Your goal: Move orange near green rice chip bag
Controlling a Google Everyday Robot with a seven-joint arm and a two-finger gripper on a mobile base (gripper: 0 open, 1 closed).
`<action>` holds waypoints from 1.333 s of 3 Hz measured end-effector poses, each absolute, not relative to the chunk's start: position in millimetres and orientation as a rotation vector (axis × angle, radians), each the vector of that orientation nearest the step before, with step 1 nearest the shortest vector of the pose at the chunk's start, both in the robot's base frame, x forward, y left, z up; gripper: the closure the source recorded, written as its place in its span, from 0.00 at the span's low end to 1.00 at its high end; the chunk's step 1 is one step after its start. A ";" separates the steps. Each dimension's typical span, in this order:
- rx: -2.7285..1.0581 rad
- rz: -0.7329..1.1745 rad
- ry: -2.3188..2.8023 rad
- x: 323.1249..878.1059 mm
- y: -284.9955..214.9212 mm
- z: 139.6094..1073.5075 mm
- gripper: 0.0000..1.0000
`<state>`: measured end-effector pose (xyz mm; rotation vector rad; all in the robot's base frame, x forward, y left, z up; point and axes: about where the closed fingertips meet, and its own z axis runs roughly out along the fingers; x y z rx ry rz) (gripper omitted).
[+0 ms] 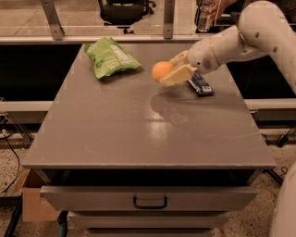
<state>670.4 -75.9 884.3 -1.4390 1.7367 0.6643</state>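
The orange [162, 71] is a small bright round fruit held between the cream fingers of my gripper [169, 71], lifted a little above the grey table [138, 125]. The gripper is shut on it and reaches in from the right on a white arm. The green rice chip bag [110, 57] lies crinkled with a white label at the table's far left. The orange is to the right of the bag, about a hand's width from its nearest edge.
A flat dark blue wrapped bar [200, 84] lies on the table just right of the gripper, under the wrist. The table has a drawer with a handle [150, 202] at the front. A black chair [125, 10] stands behind the table.
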 end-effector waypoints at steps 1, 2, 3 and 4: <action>-1.454 0.673 1.720 694.5 -30.2 884.7 1.00; -1.479 0.674 1.718 718.6 15.1 877.5 1.00; -1.478 0.672 1.731 729.9 35.6 867.1 0.80; -1.494 0.658 1.745 738.9 48.4 854.6 0.49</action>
